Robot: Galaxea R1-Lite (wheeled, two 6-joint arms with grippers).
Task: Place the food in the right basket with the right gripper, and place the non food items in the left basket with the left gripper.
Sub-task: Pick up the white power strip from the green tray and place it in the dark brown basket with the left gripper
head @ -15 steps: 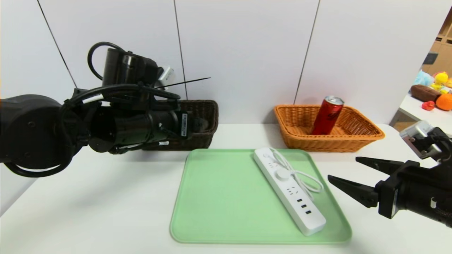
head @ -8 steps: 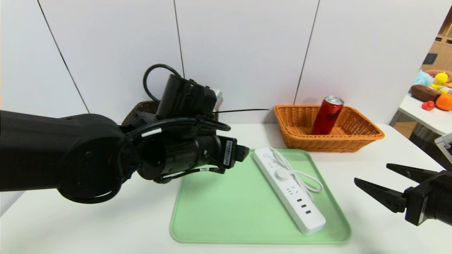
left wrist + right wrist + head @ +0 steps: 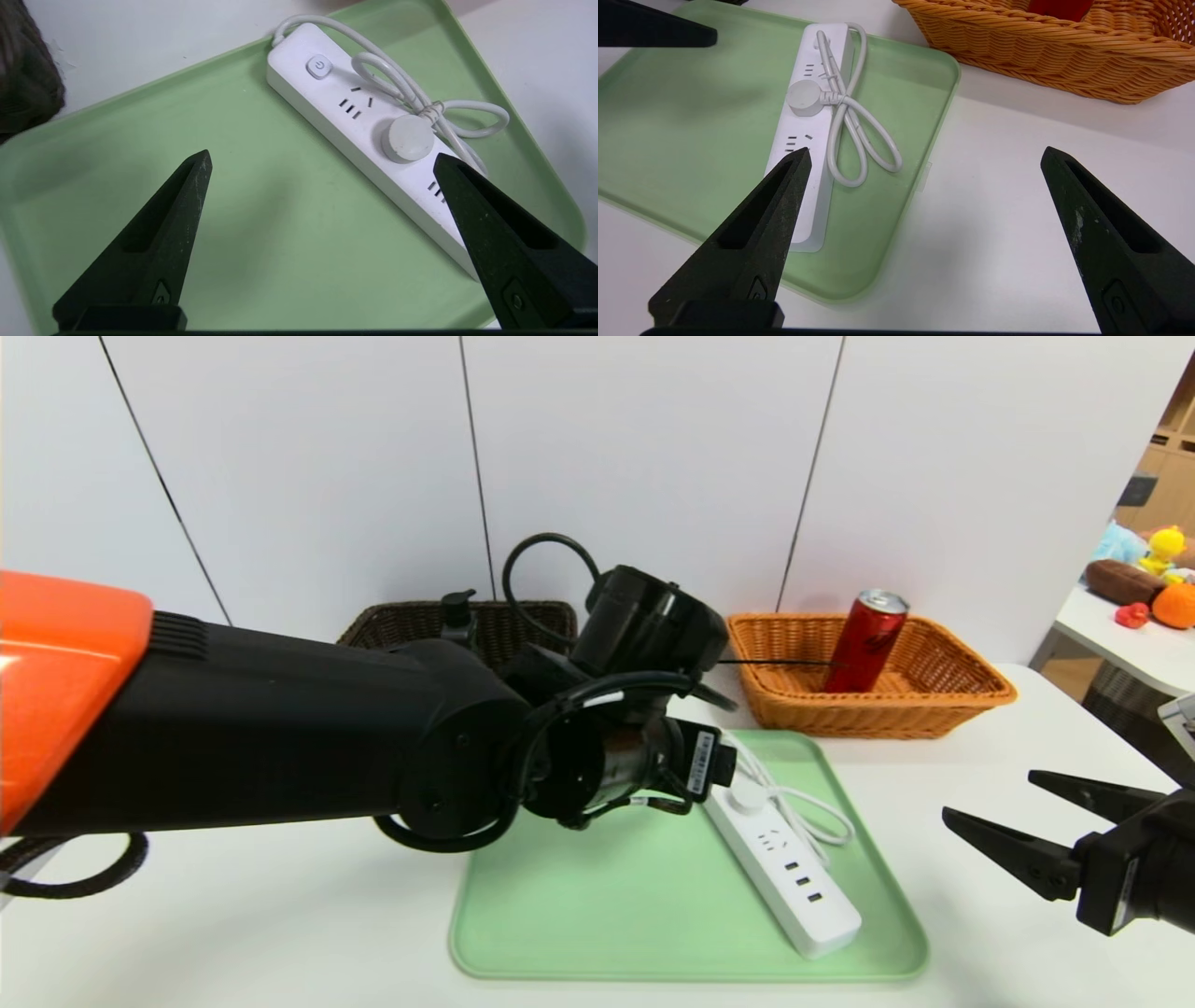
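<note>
Over on the far left I see the pump bottle (image 3: 456,613) in the dark basket (image 3: 509,621), my left gripper (image 3: 322,161) spread wide above the power strip (image 3: 782,870) on the green tray (image 3: 597,905), the red can (image 3: 864,640) in the orange basket (image 3: 943,695), and my right gripper (image 3: 991,824) gaping empty near right.

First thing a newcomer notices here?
The left arm, black with an orange upper shell, sweeps across the head view, its open left gripper above the green tray. A white power strip lies diagonally on that tray. Behind, a red can leans in the orange wicker basket.
</note>
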